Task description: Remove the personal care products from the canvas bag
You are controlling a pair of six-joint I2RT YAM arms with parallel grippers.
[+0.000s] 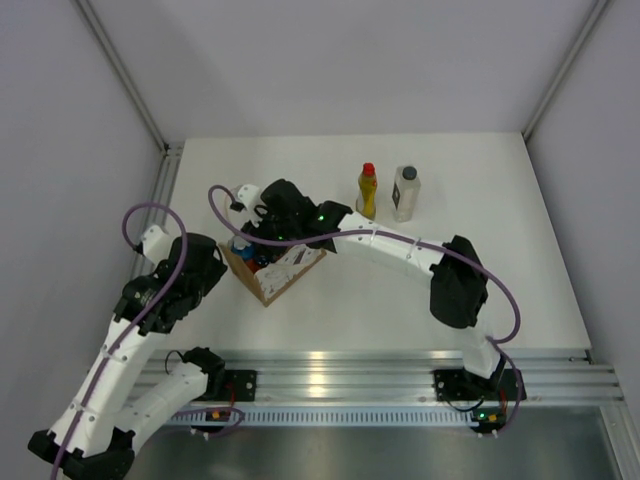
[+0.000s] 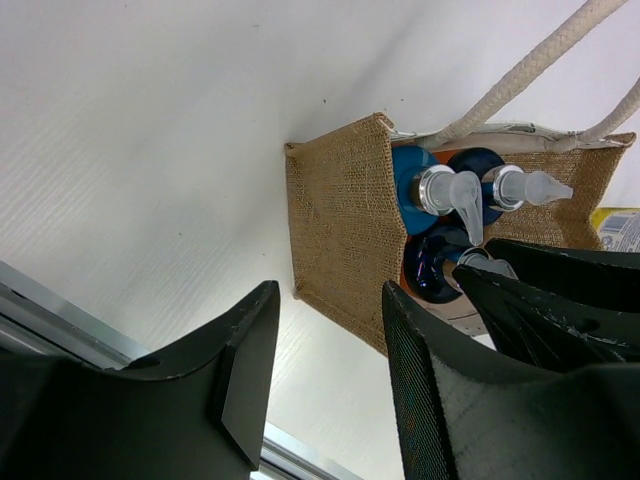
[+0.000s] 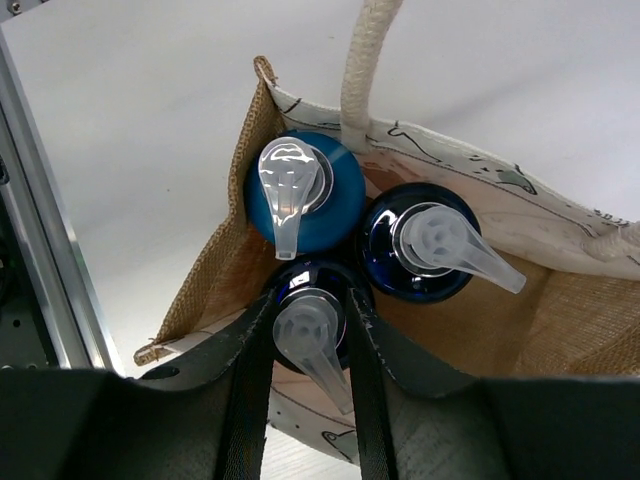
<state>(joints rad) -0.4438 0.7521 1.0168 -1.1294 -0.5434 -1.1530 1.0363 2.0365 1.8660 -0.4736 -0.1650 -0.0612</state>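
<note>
Right wrist view: the canvas bag (image 3: 215, 275) looks light and its three pump bottles stand packed against each other, so a lift could drag the whole bag up or tip it. The left gripper (image 2: 330, 300), jaws apart just beside the bag's burlap end, grips nothing to stop that. The two neighbouring bottles (image 3: 300, 190) (image 3: 425, 240) might be pulled askew. The slick pump head (image 3: 310, 335) could slip free if pinched alone. That bottle stands inside the bag nearest the wrist, its collar between the right gripper's (image 3: 308, 305) fingers, drawn close either side; whether they clamp it I cannot tell. The yellow bottle (image 1: 367, 190) and pale bottle (image 1: 406, 193) stand out on the table (image 1: 480, 260)
</note>
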